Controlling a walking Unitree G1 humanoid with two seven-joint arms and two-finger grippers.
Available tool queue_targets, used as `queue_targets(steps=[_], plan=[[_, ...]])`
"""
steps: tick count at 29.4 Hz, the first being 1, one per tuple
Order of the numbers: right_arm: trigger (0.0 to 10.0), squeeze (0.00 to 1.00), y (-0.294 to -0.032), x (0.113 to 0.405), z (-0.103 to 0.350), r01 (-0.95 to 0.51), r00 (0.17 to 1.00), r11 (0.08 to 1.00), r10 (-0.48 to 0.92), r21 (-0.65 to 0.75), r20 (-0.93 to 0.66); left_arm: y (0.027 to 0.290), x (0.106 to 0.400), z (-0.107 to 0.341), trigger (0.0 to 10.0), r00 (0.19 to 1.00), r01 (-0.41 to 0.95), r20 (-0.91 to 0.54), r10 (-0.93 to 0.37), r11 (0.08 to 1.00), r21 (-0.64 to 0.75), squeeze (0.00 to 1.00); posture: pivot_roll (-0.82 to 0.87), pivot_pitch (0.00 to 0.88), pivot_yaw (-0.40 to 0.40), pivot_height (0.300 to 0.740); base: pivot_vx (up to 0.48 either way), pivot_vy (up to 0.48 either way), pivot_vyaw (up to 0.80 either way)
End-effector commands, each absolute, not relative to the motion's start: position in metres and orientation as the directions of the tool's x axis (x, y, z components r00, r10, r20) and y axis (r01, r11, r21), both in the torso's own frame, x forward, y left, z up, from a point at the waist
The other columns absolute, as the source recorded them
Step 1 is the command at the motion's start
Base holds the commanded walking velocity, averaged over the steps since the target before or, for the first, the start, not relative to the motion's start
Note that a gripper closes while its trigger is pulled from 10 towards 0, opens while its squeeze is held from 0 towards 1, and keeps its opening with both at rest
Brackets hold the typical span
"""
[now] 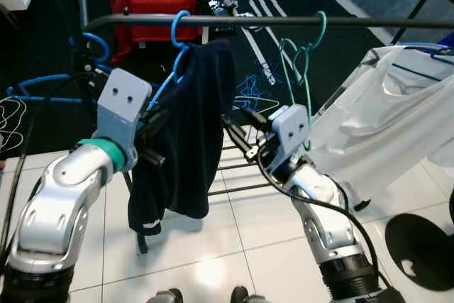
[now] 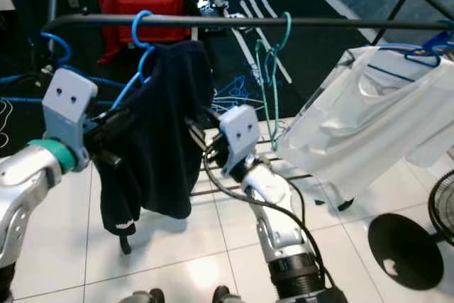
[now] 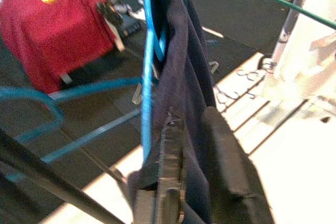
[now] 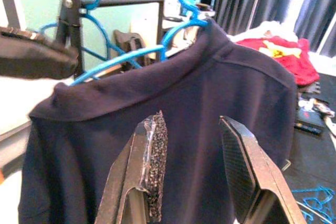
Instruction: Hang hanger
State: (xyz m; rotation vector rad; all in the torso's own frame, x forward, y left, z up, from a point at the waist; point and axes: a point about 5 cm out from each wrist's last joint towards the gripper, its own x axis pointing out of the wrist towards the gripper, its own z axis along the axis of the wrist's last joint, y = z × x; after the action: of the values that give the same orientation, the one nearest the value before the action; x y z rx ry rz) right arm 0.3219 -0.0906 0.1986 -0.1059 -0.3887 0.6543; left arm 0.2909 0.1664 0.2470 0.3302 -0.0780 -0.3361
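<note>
Where rail (image 1: 397, 23) runs, three hangers (image 1: 179, 33).

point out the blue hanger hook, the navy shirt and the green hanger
blue hanger (image 1: 180, 28), left eye view, on its hook over the rail
navy shirt (image 1: 191, 133), left eye view, on the middle of the hanging cloth
green hanger (image 1: 320, 31), left eye view, on its hook at the rail

My arms are silver w/ a glossy, rounded shell – left arm (image 1: 53, 211) has a teal ring at the wrist, then a grey plastic bracket (image 1: 122, 108) w/ two small screw holes. Right arm (image 1: 326, 218) has the same grey bracket (image 1: 291, 129), a ribbed black collar lower down, and black cables looping alongside. Fingers (image 4: 149, 166) are long, black – one w/ a rough, gritty pad.
</note>
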Motion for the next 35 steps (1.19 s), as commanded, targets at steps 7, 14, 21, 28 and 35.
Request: queue_targets(steps=[7,14,21,28,35], plan=[[10.0,0.0,-0.09,0.32,0.194,-0.575,0.733,0.794,0.607,-0.196,0.308,0.161,0.288,0.249,10.0,0.923,0.341,0.001,-0.384,0.82,0.461,1.0,0.08,0.11,0.012,0.74,0.0,0.0,0.0],[10.0,0.0,-0.089,0.32,0.193,-0.574,0.736,0.796,0.604,-0.191,0.305,0.152,0.3,0.243,10.0,0.901,0.401,-0.099,-0.422,0.723,0.562,1.0,0.07,0.124,0.02,0.74,0.0,0.0,0.0],[10.0,0.0,-0.086,0.319,0.194,-0.581,0.73,0.79,0.612,-0.196,0.305,0.144,0.316,0.242,10.0,0.899,0.406,-0.118,-0.422,0.701,0.586,1.0,0.07,0.13,0.025,0.74,0.0,0.0,0.0],[10.0,0.0,-0.11,0.338,0.199,-0.369,0.876,0.929,0.348,0.003,0.333,0.134,0.339,0.236,9.5,0.919,0.381,-0.154,-0.363,0.712,0.59,0.0,0.06,0.146,0.035,0.74,0.0,0.0,0.0],[10.0,0.0,-0.134,0.344,0.189,-0.249,0.939,0.96,0.208,0.124,0.274,0.134,0.336,0.24,8.6,0.914,0.387,-0.149,-0.378,0.702,0.597,0.0,0.06,0.147,0.036,0.74,0.0,0.0,0.0]])
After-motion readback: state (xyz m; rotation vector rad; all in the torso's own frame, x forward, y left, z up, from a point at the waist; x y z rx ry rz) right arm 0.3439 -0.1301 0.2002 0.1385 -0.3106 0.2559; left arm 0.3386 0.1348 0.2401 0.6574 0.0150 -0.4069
